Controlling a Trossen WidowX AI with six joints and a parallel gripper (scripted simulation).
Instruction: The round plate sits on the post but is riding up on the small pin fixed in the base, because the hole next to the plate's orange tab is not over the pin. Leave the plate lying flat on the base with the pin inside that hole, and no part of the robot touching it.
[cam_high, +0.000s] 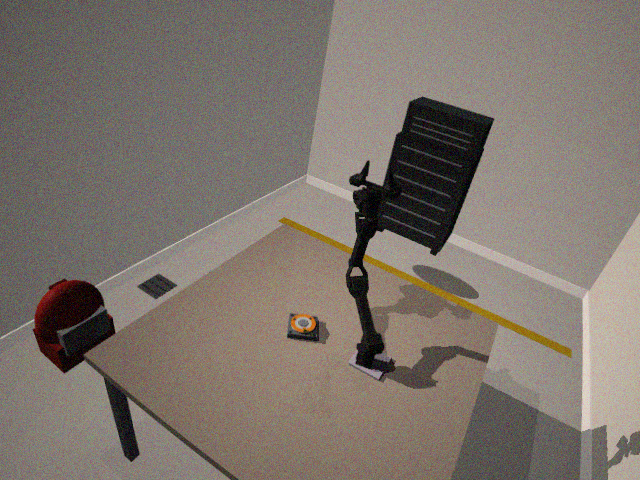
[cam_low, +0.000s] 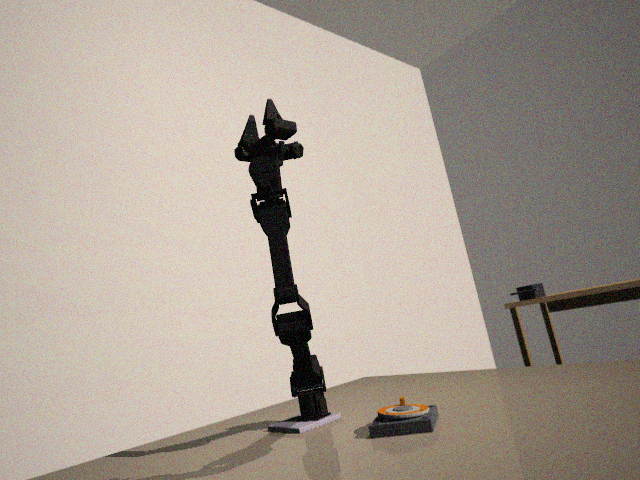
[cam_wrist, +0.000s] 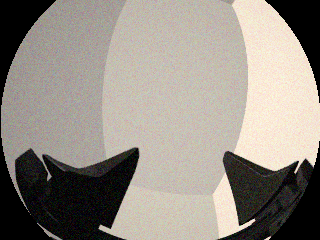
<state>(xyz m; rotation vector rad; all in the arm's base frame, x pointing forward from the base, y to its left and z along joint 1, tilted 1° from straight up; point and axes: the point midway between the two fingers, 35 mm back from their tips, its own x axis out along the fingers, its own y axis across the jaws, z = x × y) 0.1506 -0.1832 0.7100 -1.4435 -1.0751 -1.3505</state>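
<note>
The round plate (cam_high: 295, 323) (cam_low: 383, 412), with an orange ring and a pale middle, sits on the dark square base (cam_high: 303, 338) (cam_low: 403, 428). In the exterior view it sits slightly above the base's top, with a dark gap below its near rim. The orange tab (cam_low: 402, 400) stands up at the plate's far side in that view. The pin and the hole beside the tab are too small to make out. My gripper (cam_high: 378, 169) (cam_low: 260, 108) (cam_wrist: 184, 155) is open and empty, raised high above the table and pointing up, far from the plate. The wrist view shows only walls and ceiling beyond the fingers.
The base stands on the brown table (cam_high: 248, 372) (cam_low: 558, 423), beside the arm's pale mounting plate (cam_high: 356, 364) (cam_low: 284, 427). A large black slatted object (cam_high: 434, 170) appears behind the raised arm in the top view. A red rounded object (cam_high: 67, 315) is beyond the table's left corner.
</note>
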